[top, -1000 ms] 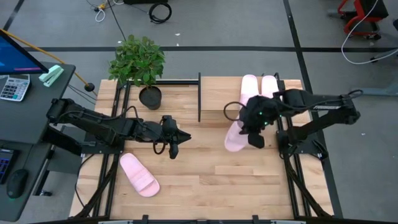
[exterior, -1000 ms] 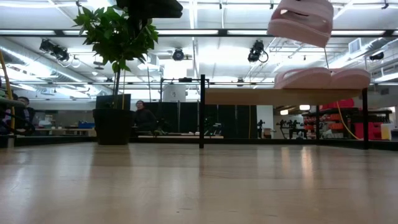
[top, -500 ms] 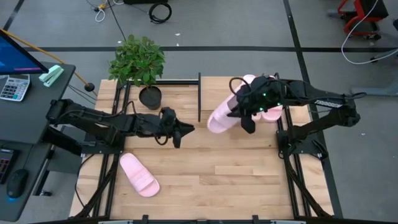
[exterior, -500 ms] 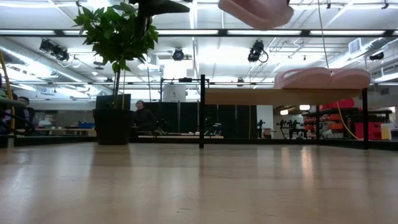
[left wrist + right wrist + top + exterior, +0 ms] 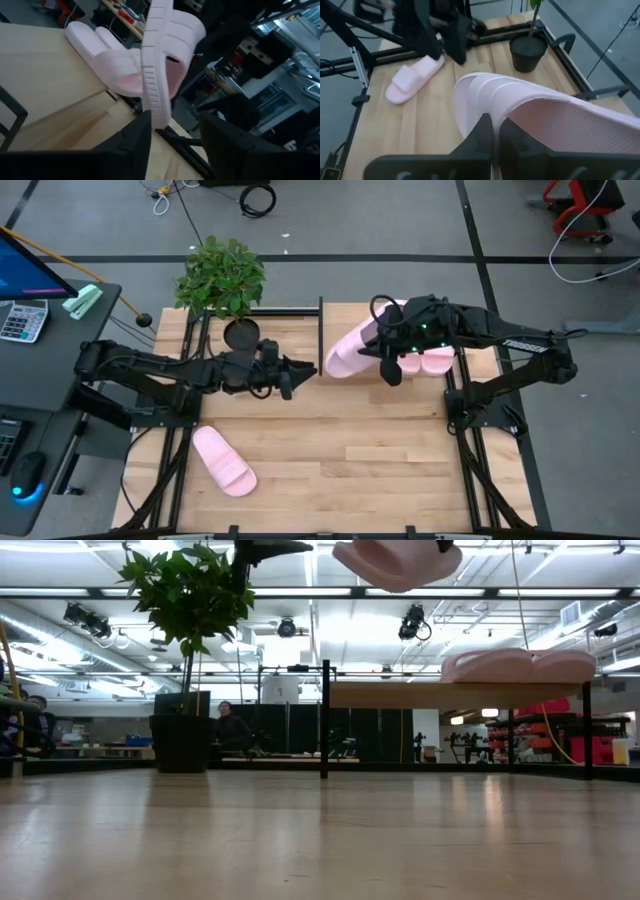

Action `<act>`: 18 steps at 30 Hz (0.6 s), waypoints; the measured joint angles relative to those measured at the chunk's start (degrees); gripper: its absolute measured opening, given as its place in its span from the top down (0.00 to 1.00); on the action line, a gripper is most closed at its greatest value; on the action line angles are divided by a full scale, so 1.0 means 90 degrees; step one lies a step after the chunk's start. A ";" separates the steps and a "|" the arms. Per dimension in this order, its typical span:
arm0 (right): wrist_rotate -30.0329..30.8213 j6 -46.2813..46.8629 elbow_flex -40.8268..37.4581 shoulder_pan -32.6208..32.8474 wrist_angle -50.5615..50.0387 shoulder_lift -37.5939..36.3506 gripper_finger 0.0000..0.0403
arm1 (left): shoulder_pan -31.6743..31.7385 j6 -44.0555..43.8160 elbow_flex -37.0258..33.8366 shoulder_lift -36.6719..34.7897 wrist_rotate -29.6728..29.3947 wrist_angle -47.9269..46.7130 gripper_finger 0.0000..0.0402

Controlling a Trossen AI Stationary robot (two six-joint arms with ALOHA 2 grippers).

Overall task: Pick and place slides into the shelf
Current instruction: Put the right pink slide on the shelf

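Right end effector [image 5: 392,366] is clamped on one slide [image 5: 352,352], carried in the air over the shelf [image 5: 345,330] top, tilted. It is away from the two slides [image 5: 432,320] already lying together on the shelf's right end; where it goes next is unclear. Grip looks to be on the slide's strap. Left end effector [image 5: 296,371] has its fingers apart with nothing between them, hovering above the tabletop [image 5: 380,460], pointed toward the held slide; purpose unclear. The fourth slide [image 5: 223,461] lies on the tabletop at the near left, well apart from the shelf, probably the next pick.
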 joint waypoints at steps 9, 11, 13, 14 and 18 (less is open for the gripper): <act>-0.0124 -0.0034 0.0000 -0.0002 0.0080 0.0029 0.98 | 0.0015 -0.0203 0.0002 0.0650 0.0008 0.0776 0.43; -0.0124 -0.0032 0.0000 -0.0002 0.0080 0.0029 0.98 | 0.0016 -0.0211 0.0000 0.0764 0.0006 0.0959 0.42; -0.0131 -0.0034 0.0000 -0.0002 0.0081 0.0029 0.98 | 0.0016 -0.0313 0.0002 0.0859 0.0005 0.1060 0.41; -0.0137 -0.0034 0.0000 -0.0002 0.0086 0.0034 0.98 | 0.0016 -0.0351 0.0002 0.0888 0.0009 0.1081 0.41; -0.0267 -0.0031 -0.0002 -0.0002 0.0099 0.0068 0.98 | 0.0083 -0.0265 -0.0001 0.0878 -0.0004 0.1106 0.44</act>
